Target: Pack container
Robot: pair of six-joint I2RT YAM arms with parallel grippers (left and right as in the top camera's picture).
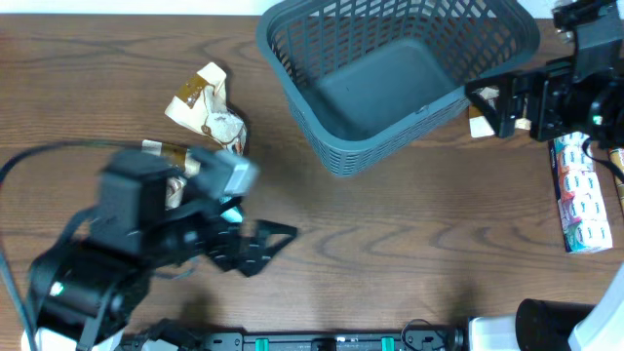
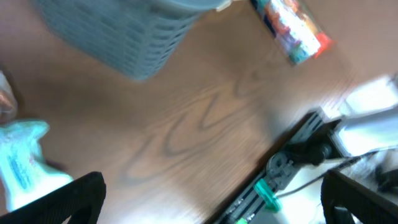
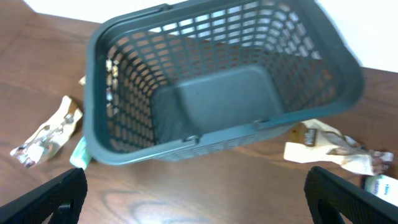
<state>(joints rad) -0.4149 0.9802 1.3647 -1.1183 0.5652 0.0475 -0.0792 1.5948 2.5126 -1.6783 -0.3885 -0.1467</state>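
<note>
Both sit spread and empty: left end effector near the teal-white crinkled packet, right end effector facing the dark grey-blue slotted plastic basket (nothing inside yet). Straddle the packet squarely before closing.

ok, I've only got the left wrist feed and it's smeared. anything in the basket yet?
Observer: No. From overhead, the container has a bare floor with nothing inside.
Operator: where's the right arm?
Observer: The right gripper is open at the container's right wall, by a cream packet lying just outside it.
Operator: anything further out on the left side?
Observer: Yes, a crumpled cream-and-brown packet lies left of the container.
</note>
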